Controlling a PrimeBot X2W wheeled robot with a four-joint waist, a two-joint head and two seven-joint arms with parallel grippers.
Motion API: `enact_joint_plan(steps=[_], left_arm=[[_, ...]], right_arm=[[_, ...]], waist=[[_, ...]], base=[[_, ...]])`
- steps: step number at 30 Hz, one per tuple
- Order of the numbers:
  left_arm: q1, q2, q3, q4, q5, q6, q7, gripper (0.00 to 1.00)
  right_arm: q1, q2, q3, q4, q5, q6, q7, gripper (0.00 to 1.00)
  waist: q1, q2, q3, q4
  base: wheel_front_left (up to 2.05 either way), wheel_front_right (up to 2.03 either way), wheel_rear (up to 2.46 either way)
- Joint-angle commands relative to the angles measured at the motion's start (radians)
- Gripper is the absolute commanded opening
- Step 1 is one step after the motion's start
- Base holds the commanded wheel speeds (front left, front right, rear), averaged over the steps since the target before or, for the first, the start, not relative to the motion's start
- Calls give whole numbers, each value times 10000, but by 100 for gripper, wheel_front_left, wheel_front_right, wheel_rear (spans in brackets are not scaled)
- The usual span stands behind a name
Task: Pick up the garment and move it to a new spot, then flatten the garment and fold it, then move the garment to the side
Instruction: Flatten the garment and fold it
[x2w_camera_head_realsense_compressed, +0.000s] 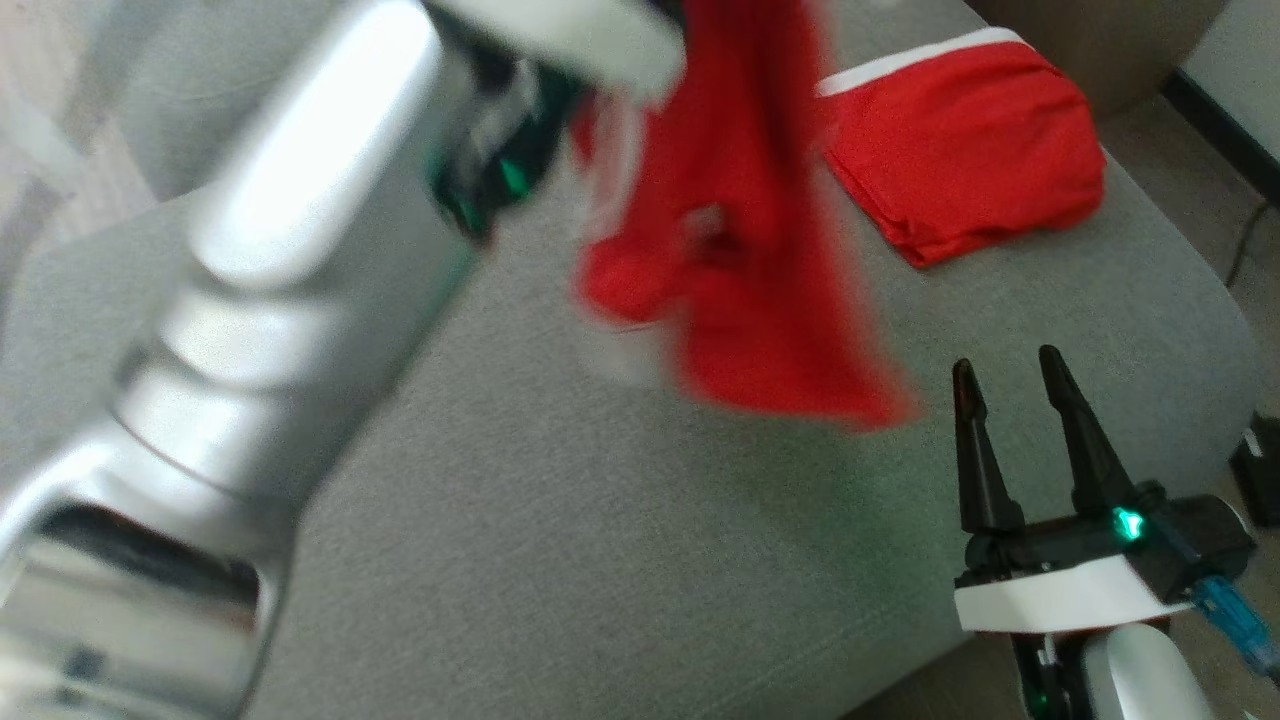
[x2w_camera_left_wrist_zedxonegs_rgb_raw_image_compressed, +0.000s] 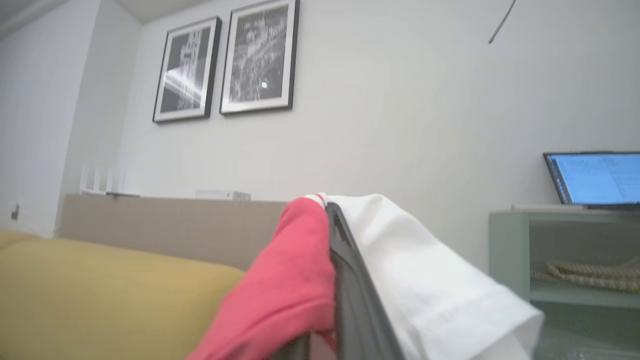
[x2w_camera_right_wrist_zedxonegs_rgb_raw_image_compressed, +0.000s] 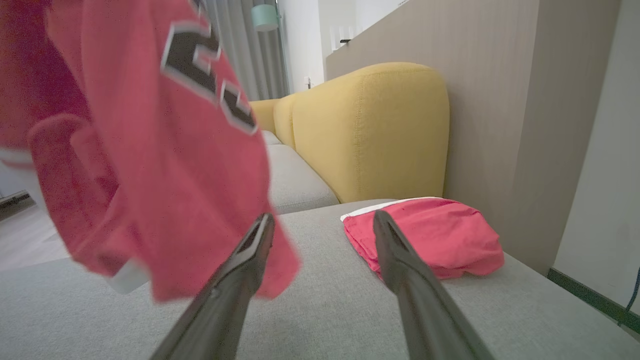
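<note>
garment (x2w_camera_head_realsense_compressed: 760, 300): hanging | print (x2w_camera_right_wrist_zedxonegs_rgb_raw_image_compressed: 205, 65): perhaps numerals, blurred | left gripper (x2w_camera_left_wrist_zedxonegs_rgb_raw_image_compressed: 329, 210): clamping it

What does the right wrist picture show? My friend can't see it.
A red fabric garment with black-and-white lettering hangs at left over a grey fabric sofa seat. The robot's right hand is open and empty. A folded red garment with a white band lies beyond.

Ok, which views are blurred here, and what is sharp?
Head view: left forearm and hanging garment smeared, right gripper and folded garment crisp. Right wrist view: hanging garment smeared, folded garment sharp. Left wrist view: whole picture slightly soft.
</note>
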Motion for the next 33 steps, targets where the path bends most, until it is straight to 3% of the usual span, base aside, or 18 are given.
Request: enact_joint_plan(steps=[1, 4, 8, 16, 21, 22, 23, 24, 28, 33], left_arm=[[-639, 422, 539, -230, -261, -56, 48, 0], [-1069, 721, 1006, 25, -824, -56, -37, 0], [-400, 1096, 1211, 277, -1081, 64, -40, 0], [4100, 2299, 1110, 938, -1370, 629, -870, 0], [5261, 2437, 1545, 2121, -1568, 405, -1630, 0], [5311, 2393, 1607, 2210, -1579, 347, -1684, 31], [5359, 2353, 1650, 2264, -1569, 291, -1724, 95], [5408, 2313, 1711, 2301, -1558, 247, -1757, 100], [5902, 2305, 1991, 2251, -1075, 276, -1827, 100], [7402, 2026, 3183, 1016, 359, 902, -1836, 100]], right_arm=[[-127, -74, 159, -393, -48, -7, -36, 100], [-5, -74, 48, -454, -194, -7, -36, 100], [73, -74, -93, -546, -284, -7, -36, 100], [163, -74, -295, -539, -545, -7, -36, 100], [102, -74, -329, -289, -858, -7, -36, 100], [91, -74, -334, -258, -899, -7, -36, 100], [80, -74, -337, -229, -941, -7, -36, 100], [67, -74, -347, -213, -963, -7, -36, 100], [84, -74, -318, -166, -1003, -7, -36, 100], [182, -74, -394, -217, -1009, -7, -36, 100]], waist=[[1, 0, -172, 215], [1, 0, -354, 596], [1, 0, -399, 1052], [1, 0, 276, 2246], [1, 0, 586, 2883], [1, 0, 583, 2983], [1, 0, 574, 3074], [1, 0, 555, 3159], [1, 0, 431, 3422], [1, 0, 439, 3700]], base=[[0, 0, 0], [0, 0, 0], [0, 0, 0], [0, 0, 0], [0, 0, 0], [0, 0, 0], [0, 0, 0], [0, 0, 0], [0, 0, 0], [0, 0, 0]])
